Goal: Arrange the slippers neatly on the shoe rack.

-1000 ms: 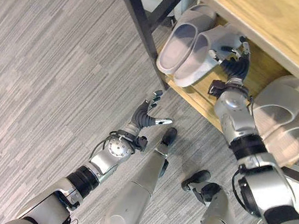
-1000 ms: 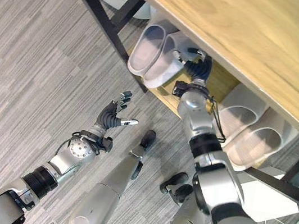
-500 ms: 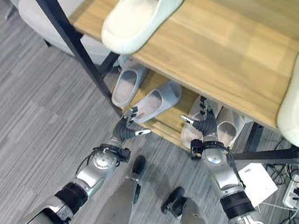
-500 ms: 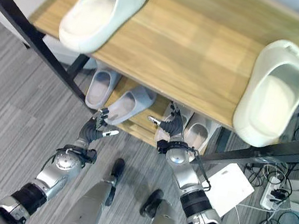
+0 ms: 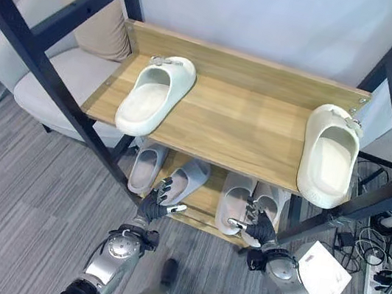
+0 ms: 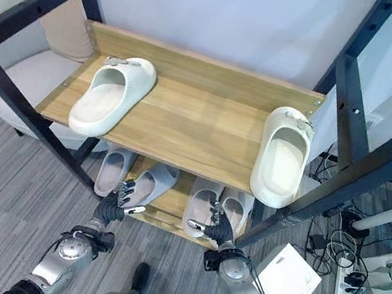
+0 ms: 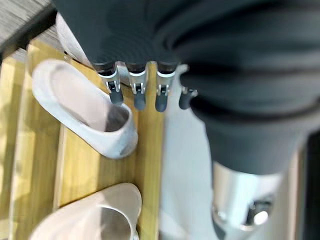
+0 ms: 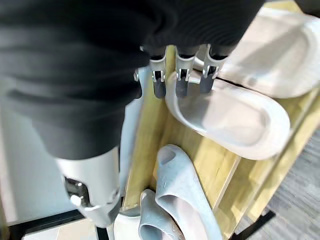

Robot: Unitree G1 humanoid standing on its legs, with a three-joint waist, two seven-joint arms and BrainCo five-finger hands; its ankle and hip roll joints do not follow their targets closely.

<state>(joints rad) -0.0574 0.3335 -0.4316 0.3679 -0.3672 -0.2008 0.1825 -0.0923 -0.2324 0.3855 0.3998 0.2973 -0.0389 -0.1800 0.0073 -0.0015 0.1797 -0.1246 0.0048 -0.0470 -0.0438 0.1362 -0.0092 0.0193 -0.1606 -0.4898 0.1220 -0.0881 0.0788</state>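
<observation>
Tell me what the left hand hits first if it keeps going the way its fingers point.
Probably the grey slipper on the lower shelf: the left hand points up at its heel. Depth is unclear.

Both arms are silver-grey metal with rounded, shell-like forearm segments broken by black bands. The left hand [image 5: 155, 203] has a dark ribbed cover over its back and wrist, silver fingers [image 7: 133, 86] with dark tips, and a round silver disc with small screws at the wrist. The right hand [image 5: 259, 230] matches it: dark ribbed cover, slim silver fingers [image 8: 181, 75] ending in dark caps, and a silver thumb apart from them, with small bright fittings near the knuckles.
</observation>
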